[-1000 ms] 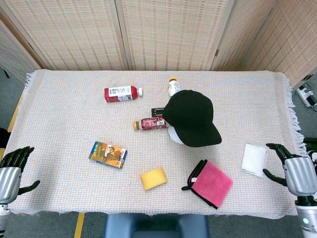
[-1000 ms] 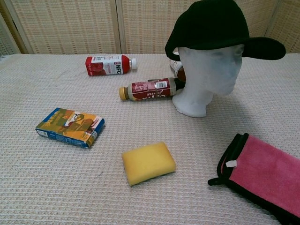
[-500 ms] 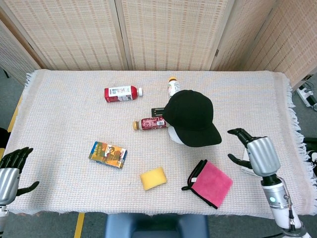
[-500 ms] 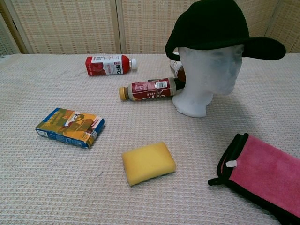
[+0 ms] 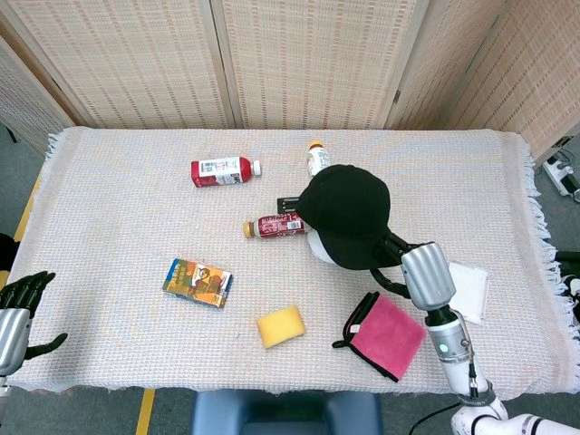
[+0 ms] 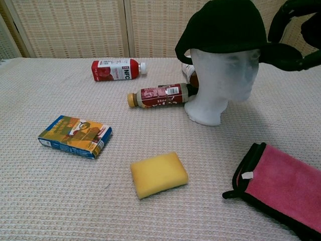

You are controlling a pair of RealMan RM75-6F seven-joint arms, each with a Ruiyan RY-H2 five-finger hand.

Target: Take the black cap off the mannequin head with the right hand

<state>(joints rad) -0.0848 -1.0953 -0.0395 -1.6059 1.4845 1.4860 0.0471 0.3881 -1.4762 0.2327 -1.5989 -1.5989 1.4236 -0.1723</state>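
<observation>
1. Hovering off the table's near left corner, the silver left hand [image 5: 11,317] holds nothing, dark fingers apart.
2. Sitting mid-table, the black fabric cap [image 5: 349,216] covers the white foam mannequin head [image 6: 220,80].
3. At the brim, the silver right hand [image 5: 424,276] wraps dark fingers [image 6: 288,15] above and below it.

Worktop [image 5: 118,217] under woven cream cloth, fringed at sides. On it: red juice bottle [image 5: 224,169] lying far left; dark-red bottle [image 5: 276,225] lying against white mannequin head [image 6: 220,83]; white bottle [image 5: 317,158] behind head; snack box [image 5: 197,282]; yellow sponge [image 5: 280,325]; pink black-edged cloth [image 5: 385,334]; white packet [image 5: 468,288] at right
</observation>
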